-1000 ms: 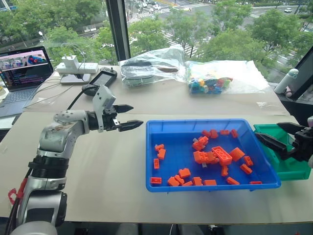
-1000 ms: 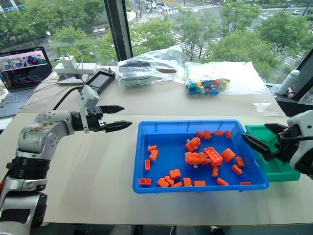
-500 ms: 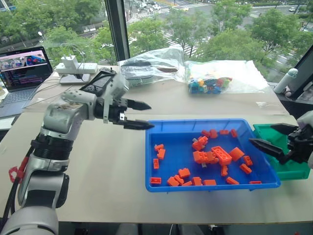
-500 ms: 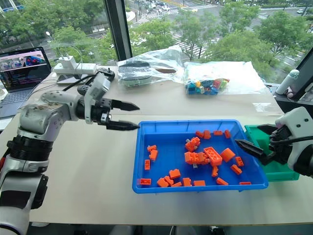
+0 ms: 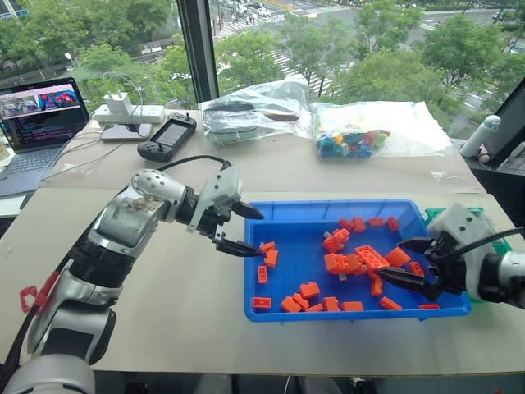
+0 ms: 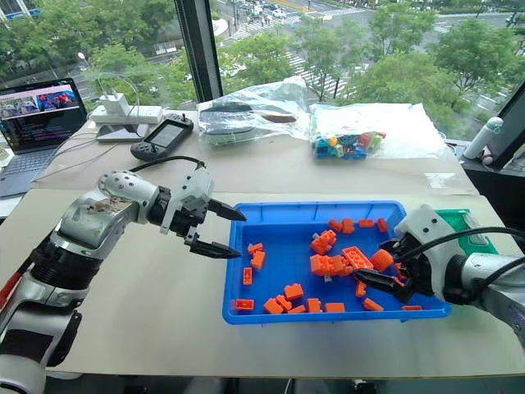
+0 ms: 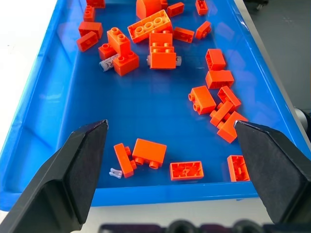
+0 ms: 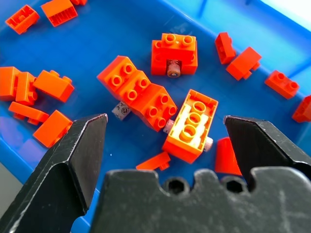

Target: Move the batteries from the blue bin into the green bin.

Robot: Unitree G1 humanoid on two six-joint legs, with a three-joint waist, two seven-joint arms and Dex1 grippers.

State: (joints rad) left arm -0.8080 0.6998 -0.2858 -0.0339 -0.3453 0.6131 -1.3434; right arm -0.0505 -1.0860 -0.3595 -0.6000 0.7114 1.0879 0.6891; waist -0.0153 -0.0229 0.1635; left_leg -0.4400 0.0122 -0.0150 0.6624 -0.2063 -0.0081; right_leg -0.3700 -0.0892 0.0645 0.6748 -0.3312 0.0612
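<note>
Hovering over the blue bin: two grippers, both with fingers spread wide and holding nothing.

Left gripper at the bin's left wall, fingers pointing in over the rim. Right gripper over the bin's right end, above the brick cluster. Bin contents: scattered orange bricks and batteries, four ends visible from the right wrist view, each mostly hidden under bricks near the bin's middle; one pokes out beneath a square brick, one beside a long diagonal brick, two under a yellow-orange brick. Green bin just beyond the blue bin's right end, largely hidden behind the right arm.
</note>
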